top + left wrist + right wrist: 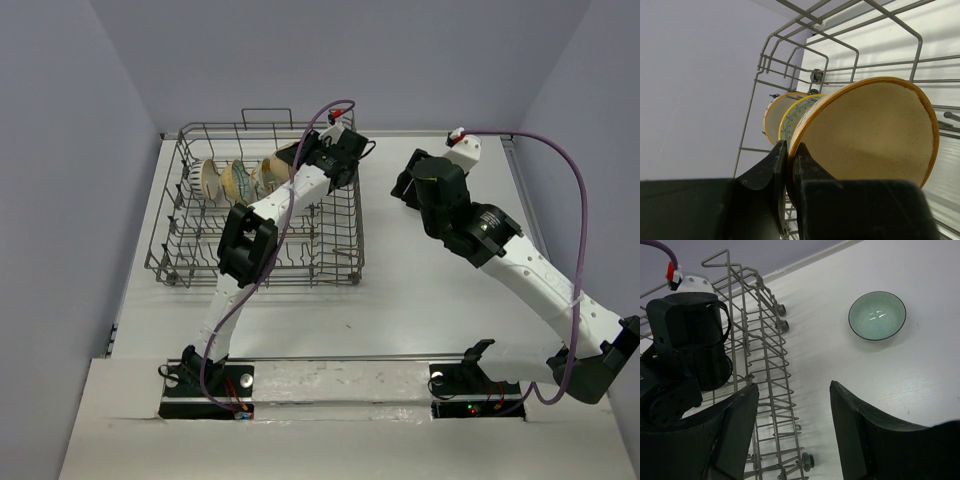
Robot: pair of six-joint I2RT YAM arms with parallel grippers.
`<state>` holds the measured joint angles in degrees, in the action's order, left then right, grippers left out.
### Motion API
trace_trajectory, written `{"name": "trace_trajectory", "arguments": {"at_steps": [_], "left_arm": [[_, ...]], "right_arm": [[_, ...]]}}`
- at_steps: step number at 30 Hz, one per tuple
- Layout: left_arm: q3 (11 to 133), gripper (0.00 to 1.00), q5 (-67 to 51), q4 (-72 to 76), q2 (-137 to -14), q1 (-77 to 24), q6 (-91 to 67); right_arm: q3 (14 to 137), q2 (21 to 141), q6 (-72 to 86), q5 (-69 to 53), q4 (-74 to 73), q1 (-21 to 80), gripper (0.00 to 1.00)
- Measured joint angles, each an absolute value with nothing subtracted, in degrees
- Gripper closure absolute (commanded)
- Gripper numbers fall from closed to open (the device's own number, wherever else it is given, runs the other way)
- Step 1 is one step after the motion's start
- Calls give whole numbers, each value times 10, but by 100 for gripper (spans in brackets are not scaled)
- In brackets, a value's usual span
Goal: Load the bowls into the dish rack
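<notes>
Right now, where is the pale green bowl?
In the right wrist view, the teal-green bowl sits upright on the table, right of the dish rack and apart from it.

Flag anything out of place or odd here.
One pale teal-green round ceramic bowl sits alone on the white table, outside the grey metal wire dish rack where the other bowls stand on edge. Nothing looks spilled or broken.

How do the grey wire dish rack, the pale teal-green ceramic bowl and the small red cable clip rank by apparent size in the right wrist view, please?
1. Grey wire dish rack, largest, though cropped by the frame.
2. Pale teal-green ceramic bowl.
3. Small red cable clip, smallest.
</notes>
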<state>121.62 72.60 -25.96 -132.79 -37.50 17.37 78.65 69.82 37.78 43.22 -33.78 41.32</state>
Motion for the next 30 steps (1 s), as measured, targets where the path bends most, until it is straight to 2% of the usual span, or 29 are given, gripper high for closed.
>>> {"name": "trace_trajectory", "arguments": {"at_steps": [15,30], "left_arm": [[1216,100,732,-258,-1332,-375,175],[1216,90,740,-247,-1337,-380,191]], "right_arm": [[786,698,378,434,-339,413,36],[780,696,378,437,-340,413,36]]}}
